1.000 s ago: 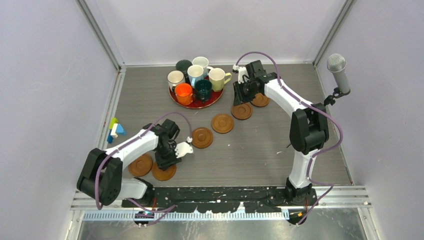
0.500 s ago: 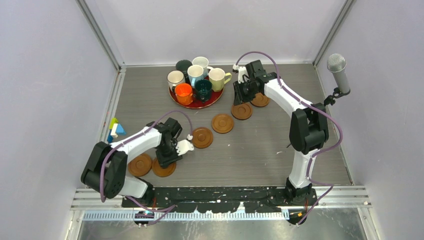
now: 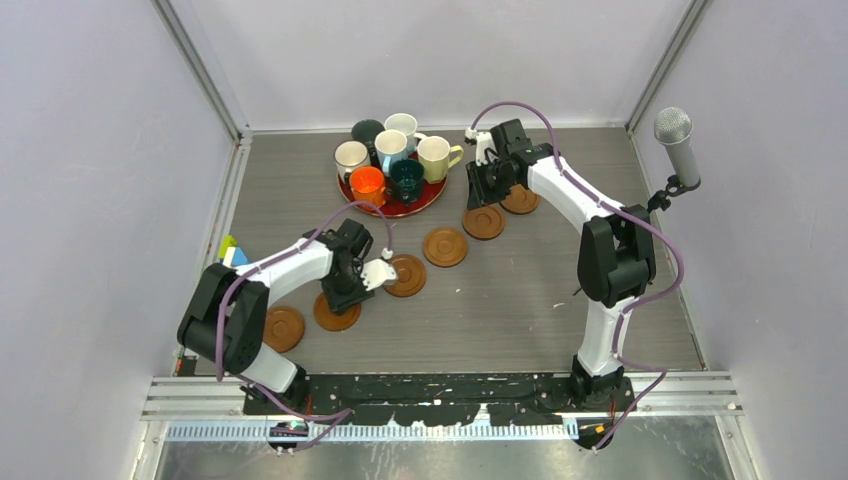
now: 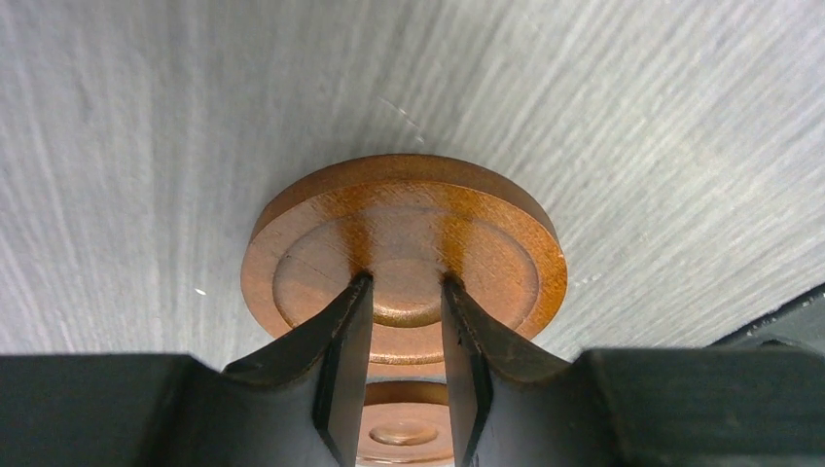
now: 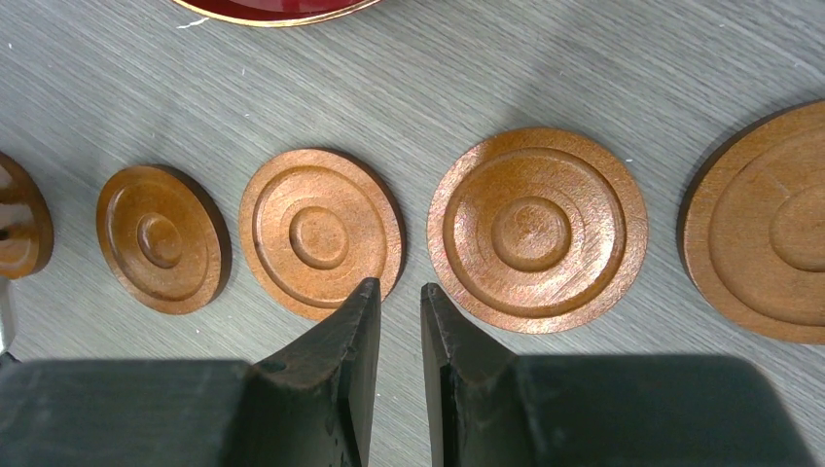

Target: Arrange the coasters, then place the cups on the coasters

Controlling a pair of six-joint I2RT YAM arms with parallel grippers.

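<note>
Left gripper has moved its coaster away from the near edge, toward the red tray. It's now close to the end of the line trailing off from the tray, jaws narrowed onto its centre boss. I judge the arranging almost done; no cup placed yet. Right gripper hovers just beside the tray, nearly closed, holding nothing. Count: coasters — six visible; cups — seven, all on the tray.
</note>
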